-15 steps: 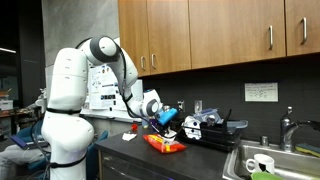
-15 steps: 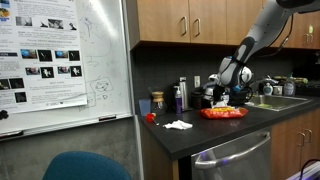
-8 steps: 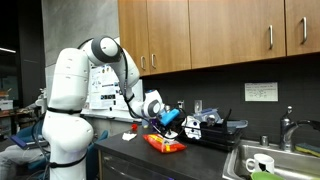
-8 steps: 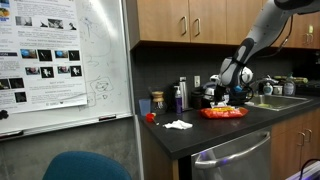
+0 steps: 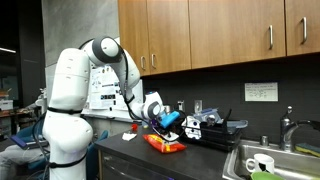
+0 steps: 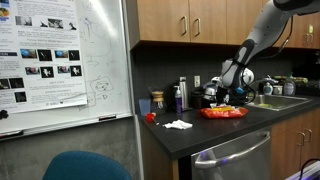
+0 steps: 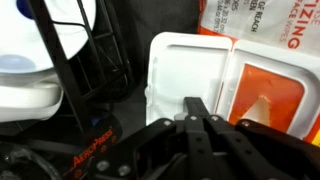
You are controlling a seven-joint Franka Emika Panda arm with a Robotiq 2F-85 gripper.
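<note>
Claw (image 7: 205,120) fingers are seen in the wrist view pressed flat together at the lower middle of the picture, with nothing shown pinched between them. Just beyond them the orange-and-white packet (image 7: 235,75) is laid flat, its white flap turned towards the claw and its orange printed face spread to the right. To the left of the packet a black wire rack (image 7: 68,70) is seen, with a white dish (image 7: 25,80) lodged in it. In an exterior view the claw (image 5: 163,122) is held low over the dark counter (image 5: 125,150), tilted down at the end of the white arm (image 5: 120,70), and a blue patch (image 5: 171,116) is seen at it that cannot be made out. The packet (image 5: 165,144) is found lying on the counter just below the claw, well back from the front edge, with the rack (image 5: 215,127) just beside it on the side of the sink (image 5: 270,160), in which a white mug (image 5: 258,164) is set. In an exterior view the claw (image 6: 224,97) is seen hanging just above the packet (image 6: 222,113); whether the two touch cannot be told. A crumpled white cloth (image 6: 178,124) and a small red thing (image 6: 150,117) are seen lying on the counter (image 6: 215,135), well apart from the packet, towards the whiteboard (image 6: 90,70).
</note>
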